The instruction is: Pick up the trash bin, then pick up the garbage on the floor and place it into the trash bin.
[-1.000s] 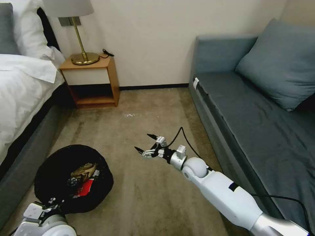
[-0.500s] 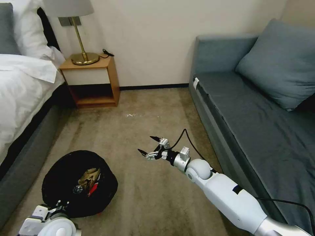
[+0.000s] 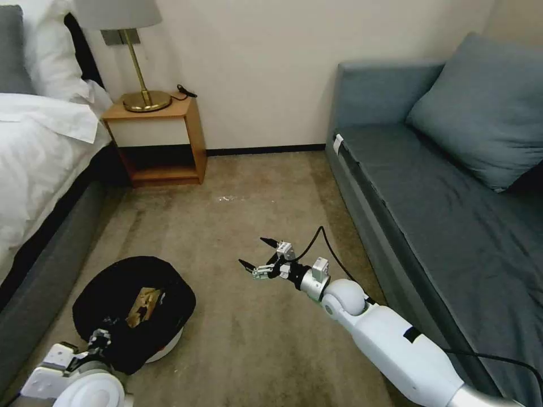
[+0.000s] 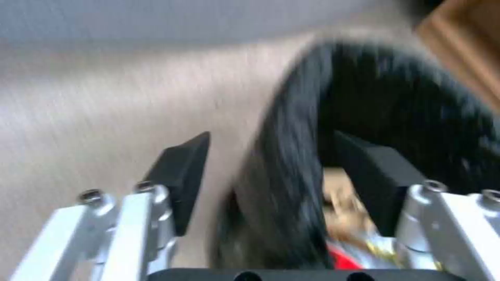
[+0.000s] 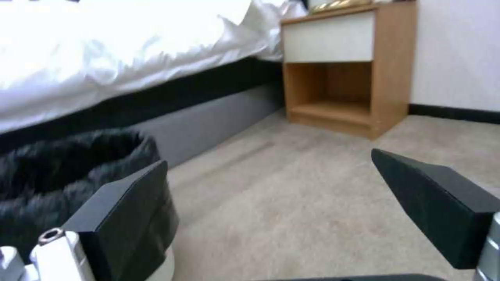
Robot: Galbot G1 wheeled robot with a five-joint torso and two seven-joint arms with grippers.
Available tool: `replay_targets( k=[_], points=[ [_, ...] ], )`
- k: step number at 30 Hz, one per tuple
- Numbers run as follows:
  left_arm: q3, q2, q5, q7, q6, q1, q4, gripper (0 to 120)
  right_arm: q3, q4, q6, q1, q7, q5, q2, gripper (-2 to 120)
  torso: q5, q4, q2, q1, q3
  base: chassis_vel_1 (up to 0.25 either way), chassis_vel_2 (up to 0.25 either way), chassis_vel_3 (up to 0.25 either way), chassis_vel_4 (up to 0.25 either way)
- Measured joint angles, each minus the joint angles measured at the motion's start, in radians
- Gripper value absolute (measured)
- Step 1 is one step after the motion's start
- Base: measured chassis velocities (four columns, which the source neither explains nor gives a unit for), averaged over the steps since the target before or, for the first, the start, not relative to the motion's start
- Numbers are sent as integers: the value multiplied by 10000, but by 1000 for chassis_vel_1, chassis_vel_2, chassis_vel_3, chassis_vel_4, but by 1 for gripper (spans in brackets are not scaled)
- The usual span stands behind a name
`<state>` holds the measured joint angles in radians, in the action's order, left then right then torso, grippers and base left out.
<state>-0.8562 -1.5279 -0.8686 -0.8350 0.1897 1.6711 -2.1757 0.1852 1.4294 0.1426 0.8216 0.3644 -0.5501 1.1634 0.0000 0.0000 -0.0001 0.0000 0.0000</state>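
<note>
Bin tilting at the left gripper, right gripper hanging open over the carpet

Head view: the trash bin (image 3: pixel 136 311) is leaning near the bed (image 3: pixel 39 169), a gold-brown wrapper (image 3: pixel 144 302) lying inside; the left gripper (image 3: pixel 100 341) is sitting at its near rim, the right gripper (image 3: pixel 261 255) is hovering spread above bare carpet (image 3: pixel 237 339) beside the sofa (image 3: pixel 452 215). Left wrist view: the fingers (image 4: pixel 179 175) are straddling the bin's bagged rim (image 4: pixel 291 175), one outside, one inside, whether clamping I cannot tell. Right wrist view: the pads (image 5: pixel 130 210) are standing wide apart, facing the nightstand (image 5: pixel 354 66)
</note>
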Motion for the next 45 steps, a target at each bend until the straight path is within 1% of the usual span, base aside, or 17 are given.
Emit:
replay_targets(
  k=[1,2,5,6,9,10,12,14,15,18,20,23,24,26,27,31,45],
  points=[
    [75,57,980,118,-364,91,53,73,-119,188,-7,148,-285,-101,-15,100,2,0,1,0,0,0,0,0,0],
    [75,57,980,118,-364,91,53,73,-119,188,-7,148,-285,-101,-15,100,2,0,1,0,0,0,0,0,0],
    [188,203,2379,476,-962,439,133,86,-611,623,-40,590,-908,-366,-22,100,-2,1,0,1,1,0,0,0,0],
    [188,203,2379,476,-962,439,133,86,-611,623,-40,590,-908,-366,-22,100,-2,1,0,1,1,0,0,0,0],
    [310,372,3446,953,-1195,1012,-264,98,-1371,1008,6,1212,-1402,-427,-22,100,0,1,1,0,0,0,0,0,0],
    [310,372,3446,953,-1195,1012,-264,98,-1371,1008,6,1212,-1402,-427,-22,100,0,1,1,0,0,0,0,0,0],
    [374,395,4234,1290,-1524,1266,-420,100,-1769,1187,90,1536,-1618,-400,-21,100,2,0,1,0,0,0,0,0,0],
    [531,404,5823,2000,-2186,1658,-541,100,-2372,1536,209,2069,-1809,-371,-18,100,3,-1,1,0,0,0,0,0,0],
    [531,404,5823,2000,-2186,1658,-541,100,-2372,1536,209,2069,-1809,-371,-18,100,3,-1,1,0,0,0,0,0,0],
    [674,406,6965,2630,-2814,1921,-520,100,-2897,1929,274,2588,-1905,-364,-1,100,0,1,1,0,-1,0,0,0,0],
    [708,402,7287,2851,-2976,1982,-444,100,-3045,2055,288,2774,-1928,-362,19,100,3,-1,1,0,-1,0,0,0,0],
    [901,285,8480,3832,-3868,2183,156,100,-3667,2563,418,3711,-1969,-321,206,100,1,-1,1,0,-1,0,0,0,0],
    [901,285,8480,3832,-3868,2183,156,100,-3667,2563,418,3711,-1969,-321,206,100,1,-1,1,0,-1,0,0,0,0],
    [954,247,8709,4303,-4334,2288,394,100,-3936,2725,470,4082,-1943,-285,294,100,-2,-1,1,0,0,0,0,0,0],
    [1013,227,8803,4825,-4932,2415,603,100,-4265,2888,545,4488,-1873,-229,435,100,0,0,1,0,-1,0,0,0,0],
    [1184,203,8743,5361,-5464,2573,674,100,-4656,3059,665,5048,-1681,-155,702,100,0,0,1,0,-1,0,0,0,0],
    [1560,141,8270,6023,-5750,3049,-37,100,-5466,3555,868,6154,-1257,245,1278,100,1,1,1,-1,0,0,0,0,0]
  ],
)
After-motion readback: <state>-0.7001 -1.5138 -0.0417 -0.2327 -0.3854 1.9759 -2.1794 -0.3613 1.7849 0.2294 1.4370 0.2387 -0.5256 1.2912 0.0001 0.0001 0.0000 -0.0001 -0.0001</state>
